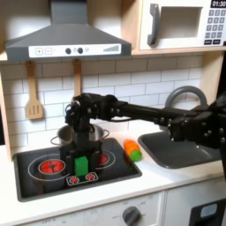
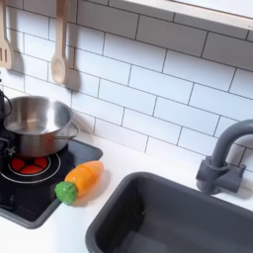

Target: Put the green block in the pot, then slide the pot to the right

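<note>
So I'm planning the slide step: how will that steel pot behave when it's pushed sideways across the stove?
The pot looks thin-walled, shiny and empty in the second exterior view, so it is probably light and should glide easily on the smooth black cooktop. Being wide and low, it seems unlikely to tip. A push off-centre, or at a side handle, might spin it rather than move it straight.

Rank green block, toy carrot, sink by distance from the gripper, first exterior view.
Gripper hangs over the stove.
1. Green block: between the open jaws, on the cooktop.
2. Toy carrot: to the first exterior view's right, off the stove.
3. Sink: farther right.
</note>
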Tool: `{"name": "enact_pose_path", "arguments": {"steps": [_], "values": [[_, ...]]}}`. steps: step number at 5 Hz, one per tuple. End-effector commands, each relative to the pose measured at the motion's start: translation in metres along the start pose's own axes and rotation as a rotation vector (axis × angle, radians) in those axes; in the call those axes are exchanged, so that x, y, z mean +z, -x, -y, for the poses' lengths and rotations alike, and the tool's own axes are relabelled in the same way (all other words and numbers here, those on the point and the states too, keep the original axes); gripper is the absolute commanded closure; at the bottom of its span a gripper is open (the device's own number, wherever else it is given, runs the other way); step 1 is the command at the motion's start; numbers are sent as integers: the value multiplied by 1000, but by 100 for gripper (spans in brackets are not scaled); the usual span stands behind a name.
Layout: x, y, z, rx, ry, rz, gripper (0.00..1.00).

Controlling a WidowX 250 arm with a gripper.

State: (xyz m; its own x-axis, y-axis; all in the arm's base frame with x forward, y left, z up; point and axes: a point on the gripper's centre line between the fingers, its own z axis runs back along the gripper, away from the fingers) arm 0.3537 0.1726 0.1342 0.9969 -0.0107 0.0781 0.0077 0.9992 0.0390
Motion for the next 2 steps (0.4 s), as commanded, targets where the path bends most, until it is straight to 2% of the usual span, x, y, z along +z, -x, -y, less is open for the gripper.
{"name": "enact_pose_path", "arguments": {"steps": [1,2], "values": [[0,1,1,2,13,0,100],[2,3,5,-6,20,-2,100]]}}
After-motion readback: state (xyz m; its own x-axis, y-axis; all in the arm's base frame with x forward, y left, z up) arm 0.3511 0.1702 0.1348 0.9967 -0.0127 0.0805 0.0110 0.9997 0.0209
